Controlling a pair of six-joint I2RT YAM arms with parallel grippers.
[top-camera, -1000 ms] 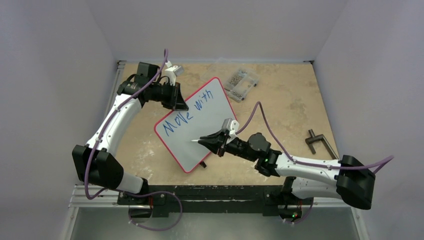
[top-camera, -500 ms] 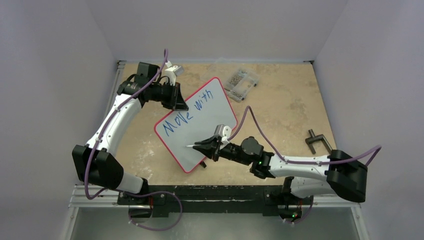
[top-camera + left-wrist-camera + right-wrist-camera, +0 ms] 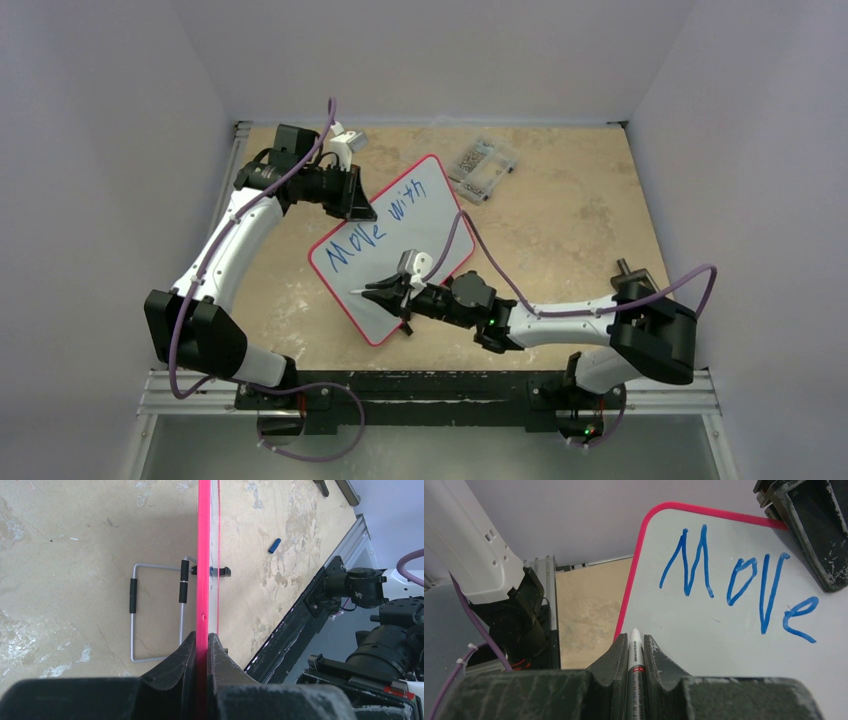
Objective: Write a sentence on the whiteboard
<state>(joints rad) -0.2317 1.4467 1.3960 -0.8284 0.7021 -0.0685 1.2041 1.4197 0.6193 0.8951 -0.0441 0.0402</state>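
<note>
The whiteboard [image 3: 432, 238], white with a thin red rim, stands tilted on the table. The sentence [image 3: 378, 224] reads "Move with" in blue along its upper edge. My left gripper [image 3: 361, 211] is shut on the board's upper left rim; in the left wrist view the red rim [image 3: 203, 555] runs edge-on between its jaws [image 3: 202, 641]. My right gripper [image 3: 387, 292] is shut on a white marker [image 3: 635, 652], whose tip points at the blank lower left of the board [image 3: 709, 645], below "Move" [image 3: 734, 580] and near the red rim.
A clear box of screws [image 3: 484, 167] lies behind the board. A black clamp [image 3: 626, 272] sits at the right, partly hidden by my right arm. A blue marker cap [image 3: 274, 545] and the board's wire stand [image 3: 150, 612] lie on the table.
My right gripper has carried the marker leftward along the blank lower part of the board, toward its left rim. The left arm and the board have not moved.
</note>
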